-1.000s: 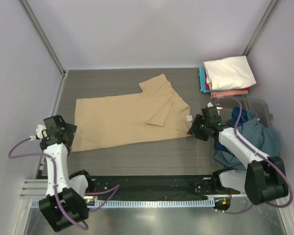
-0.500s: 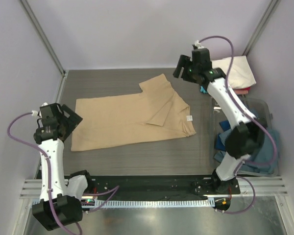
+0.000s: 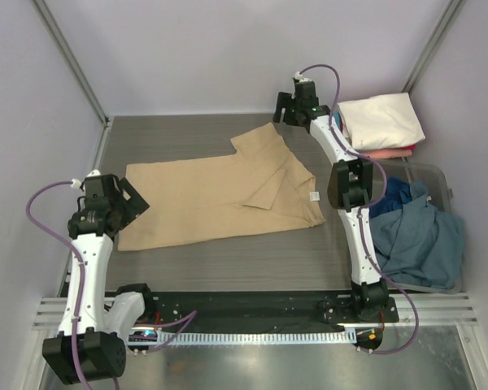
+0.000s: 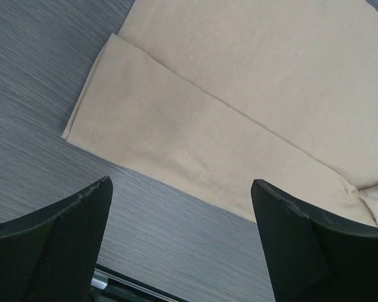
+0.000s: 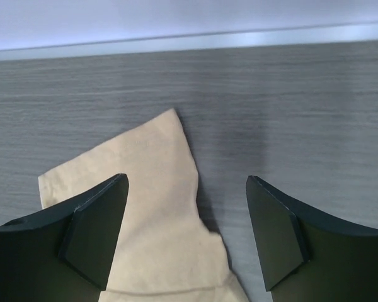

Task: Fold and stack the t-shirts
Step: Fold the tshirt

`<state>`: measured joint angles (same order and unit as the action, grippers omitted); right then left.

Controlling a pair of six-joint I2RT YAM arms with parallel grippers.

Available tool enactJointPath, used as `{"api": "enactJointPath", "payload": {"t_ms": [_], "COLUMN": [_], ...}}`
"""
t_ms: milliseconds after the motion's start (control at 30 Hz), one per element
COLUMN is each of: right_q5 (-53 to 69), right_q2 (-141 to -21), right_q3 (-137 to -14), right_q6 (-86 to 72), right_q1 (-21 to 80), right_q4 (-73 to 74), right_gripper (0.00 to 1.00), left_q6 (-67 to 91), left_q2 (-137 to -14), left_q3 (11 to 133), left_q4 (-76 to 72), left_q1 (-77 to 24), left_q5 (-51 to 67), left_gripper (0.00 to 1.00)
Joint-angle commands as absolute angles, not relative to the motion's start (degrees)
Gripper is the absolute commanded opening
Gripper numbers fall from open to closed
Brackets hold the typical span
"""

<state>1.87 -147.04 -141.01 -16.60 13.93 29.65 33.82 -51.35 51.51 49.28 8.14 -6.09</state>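
Tan t-shirt (image 3: 220, 195) flat mid-worktop (image 3: 228, 260), long axis left-right, hem left, collar right.
One sleeve (image 3: 256, 140) points to the worktop's far edge, where the right claw (image 3: 286, 110) has swung, wide and empty; the left claw (image 3: 130, 203), also wide, hovers at the hem. One folded stack (image 3: 381, 122) and one blue heap (image 3: 415, 231) sit at the worktop's right.

Pale lilac walls (image 3: 228, 49) around a dark grey wood-grain tabletop (image 3: 252, 260)
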Motion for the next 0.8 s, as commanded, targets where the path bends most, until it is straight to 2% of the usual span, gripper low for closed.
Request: {"api": "enactJointPath", "payload": {"t_ms": [0,133,367,533,633,667,733,767], "right_q5": [2.9,3.5,0.7,2.5,2.8,2.9,2.1,1.7], "right_q2": [-148.2,-155.2,-161.6,-163.1,-162.9,-162.8,-162.3,-161.9], "right_q3": [-144.2,-149.6,-151.3,-152.0,-150.2,-150.1,-149.2,-148.7], "right_q6": [-14.9,-15.9,-16.6,-18.4,-18.2,-18.3,-17.8,-17.5], "right_q1": [14.6,15.1,17.2,17.7,18.1,18.1,18.2,18.2], "right_q4": [18.6,15.1,11.2,12.0,12.7,13.0,13.4,13.2], "right_gripper": [0.81,0.81,0.81,0.71,0.55,0.42,0.28,0.15], "left_q6": [32.7,32.7,32.7,32.8,32.8,32.8,32.8,32.9], "left_q2": [-52.0,-51.7,-53.1,-53.3,-53.8,-53.9,-54.1,-54.4], "left_q3": [51.9,51.6,51.8,51.9,51.9,51.9,52.0,52.0], "left_q4": [48.1,48.0,48.5,48.4,48.8,48.8,48.8,48.7], "left_q1": [6.9,6.2,5.5,5.4,5.3,5.4,5.3,5.4], "left_q5": [-7.0,-7.5,-8.1,-8.0,-8.3,-8.5,-9.0,-9.3], "left_gripper": [0.91,0.91,0.91,0.91,0.9,0.9,0.9,0.9]}}
